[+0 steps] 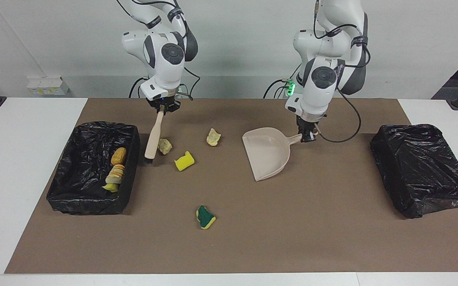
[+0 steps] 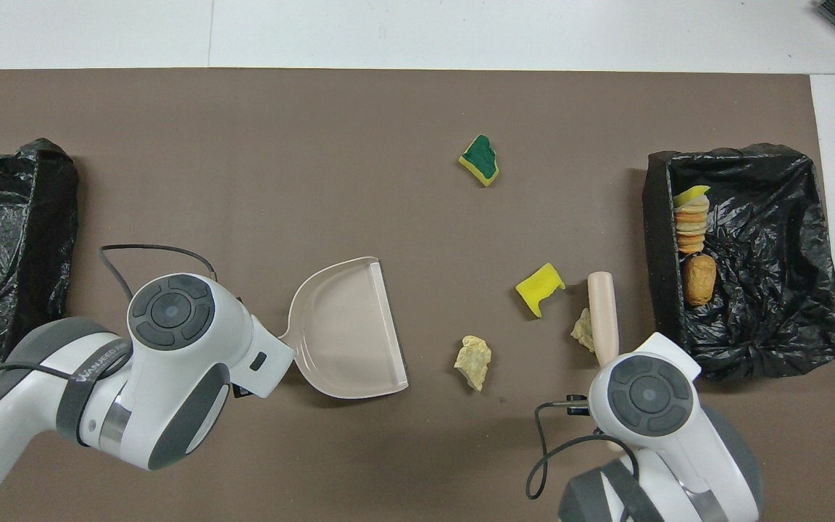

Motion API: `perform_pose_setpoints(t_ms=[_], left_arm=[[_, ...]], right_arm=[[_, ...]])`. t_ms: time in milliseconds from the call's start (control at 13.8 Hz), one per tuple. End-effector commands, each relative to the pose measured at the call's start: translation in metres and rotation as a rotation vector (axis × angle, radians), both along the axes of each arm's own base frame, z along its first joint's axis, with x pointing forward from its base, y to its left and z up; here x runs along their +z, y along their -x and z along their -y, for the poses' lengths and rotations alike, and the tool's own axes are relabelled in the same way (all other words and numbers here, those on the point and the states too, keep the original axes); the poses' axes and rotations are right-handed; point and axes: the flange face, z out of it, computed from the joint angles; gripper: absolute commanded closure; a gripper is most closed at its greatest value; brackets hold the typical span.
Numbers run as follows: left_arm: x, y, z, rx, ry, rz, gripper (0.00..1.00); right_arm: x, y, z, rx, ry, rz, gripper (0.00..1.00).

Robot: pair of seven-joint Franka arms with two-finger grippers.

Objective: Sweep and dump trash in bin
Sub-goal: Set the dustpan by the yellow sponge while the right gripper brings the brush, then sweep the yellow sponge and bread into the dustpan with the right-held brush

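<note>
My right gripper is shut on the handle of the beige brush, whose lower end rests on the mat beside a pale tan lump. My left gripper is shut on the handle of the beige dustpan, which is tilted, its handle end raised off the mat. Loose trash lies between them: a second tan lump, a yellow sponge bit and, farther from the robots, a yellow-and-green piece. In the overhead view the brush and dustpan show, but the arms hide both grippers.
An open black-lined bin at the right arm's end holds an orange-brown lump, a stack of tan pieces and a yellow bit. A second black-bagged bin stands at the left arm's end. Brown mat covers the table.
</note>
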Motion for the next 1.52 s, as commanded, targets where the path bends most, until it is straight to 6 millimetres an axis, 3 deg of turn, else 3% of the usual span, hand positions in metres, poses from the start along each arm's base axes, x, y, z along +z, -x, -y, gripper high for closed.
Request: perform_pose_setpoints(t_ms=[0, 145, 363, 508, 653, 799, 1016, 1162, 1307, 1452], left_arm=[[-0.003, 0.03, 0.008, 0.011, -0.026, 0.013, 1.0], [0.0, 0.043, 0.026, 0.051, -0.036, 0.022, 1.0], [-0.006, 0.06, 0.047, 0.089, -0.056, 0.024, 1.0], [-0.01, 0.059, 0.049, 0.089, -0.049, 0.03, 1.0], [-0.017, 0.055, 0.051, 0.085, -0.039, 0.038, 1.0], [-0.018, 0.049, 0.051, 0.086, -0.02, 0.058, 1.0], [-0.019, 0.035, 0.044, 0.08, 0.013, 0.09, 1.0], [-0.021, 0.022, 0.033, 0.061, 0.025, 0.097, 1.0], [-0.021, 0.018, 0.025, 0.058, 0.024, 0.093, 1.0], [-0.012, 0.016, 0.025, 0.005, 0.029, 0.092, 1.0]], right_arm=[[-0.019, -0.011, -0.047, 0.033, -0.102, -0.03, 1.0], [-0.015, -0.022, -0.095, 0.022, -0.173, -0.052, 1.0], [-0.024, -0.02, -0.164, -0.016, -0.196, -0.056, 1.0], [-0.023, -0.013, -0.204, -0.045, -0.266, -0.042, 1.0], [-0.008, -0.008, -0.234, -0.054, -0.342, -0.056, 1.0], [-0.003, -0.004, -0.245, -0.041, -0.35, -0.059, 1.0], [0.013, 0.018, -0.258, -0.016, -0.352, -0.067, 1.0], [0.043, 0.016, -0.239, -0.006, -0.347, -0.075, 1.0], [0.071, 0.001, -0.203, 0.007, -0.344, -0.094, 1.0], [0.079, -0.029, -0.174, 0.036, -0.343, -0.09, 1.0]])
